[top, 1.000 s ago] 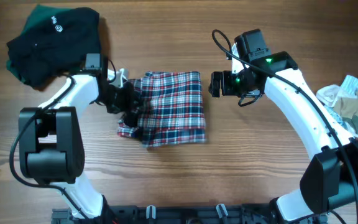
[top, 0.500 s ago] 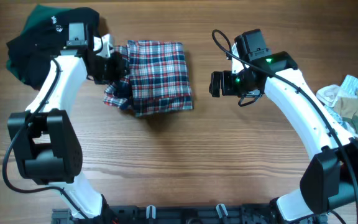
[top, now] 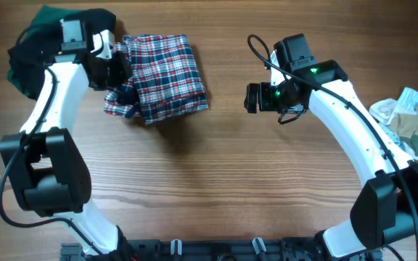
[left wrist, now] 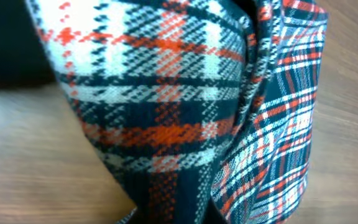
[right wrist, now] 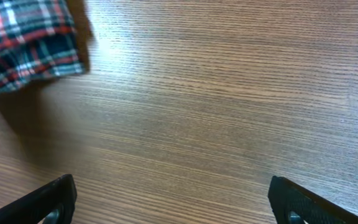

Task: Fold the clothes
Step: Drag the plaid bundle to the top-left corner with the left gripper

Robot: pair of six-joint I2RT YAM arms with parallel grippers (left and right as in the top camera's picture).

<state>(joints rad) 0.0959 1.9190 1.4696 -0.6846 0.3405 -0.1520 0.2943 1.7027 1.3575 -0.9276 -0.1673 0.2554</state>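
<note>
The plaid garment (top: pixel 164 72) hangs folded over the far left part of the bench (top: pixel 216 181), just right of a dark garment (top: pixel 46 43). Its left edge is bunched up where the left end effector (top: pixel 120 72) pinches it, jaws pressed together on the cloth. From the left wrist, plaid fills about half the view, close against the camera. The right end effector (top: pixel 251 98) hangs to the right of the garment, apart from it, fingers spread wide and holding nothing. Its wrist view shows only bare wood and a corner of the plaid. A pale pile (top: pixel 412 123) of clothes sits at the bench's right edge.
</note>
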